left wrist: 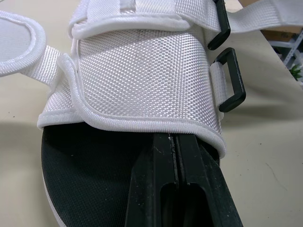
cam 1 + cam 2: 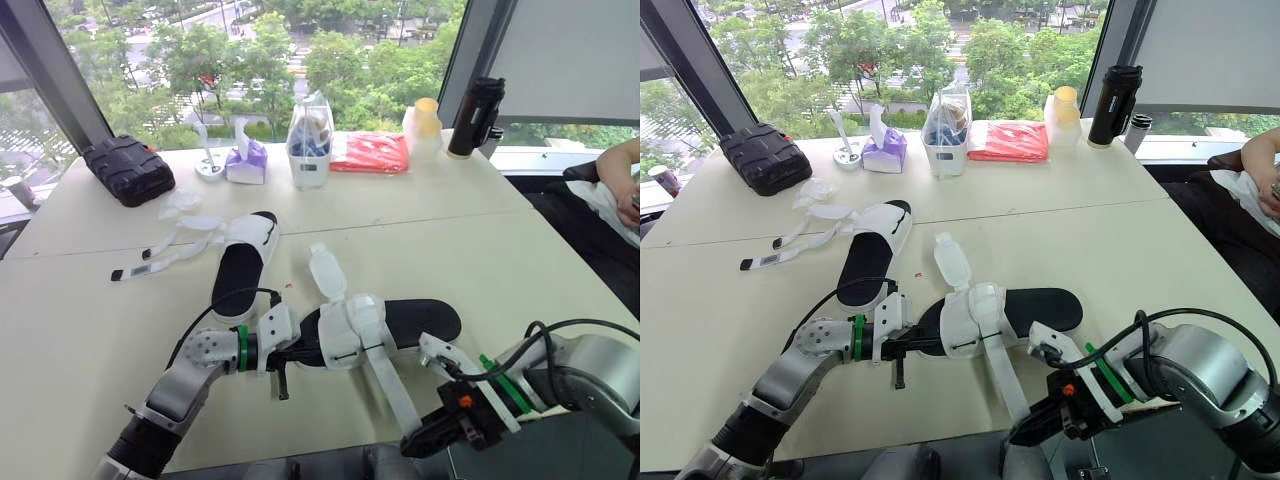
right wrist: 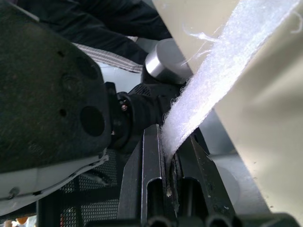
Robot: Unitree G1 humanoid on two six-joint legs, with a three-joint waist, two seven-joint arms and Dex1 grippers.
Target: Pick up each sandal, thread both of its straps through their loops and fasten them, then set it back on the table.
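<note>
Right gripper [image 2: 422, 440], at the bottom right of the head view, pinches the long strap [image 2: 390, 385] of the near sandal [image 2: 410, 322] at the table's [image 2: 520, 260] near edge. Left gripper [image 2: 300, 352], lower centre, has its fingers pressed together, tucked under that sandal's white upper. Beyond, centre left, the second sandal [image 2: 243, 262] lies with loose straps.

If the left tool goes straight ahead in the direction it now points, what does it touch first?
The white woven upper of the near sandal. The left tool lies over the black footbed, its tips at that upper's edge.
</note>
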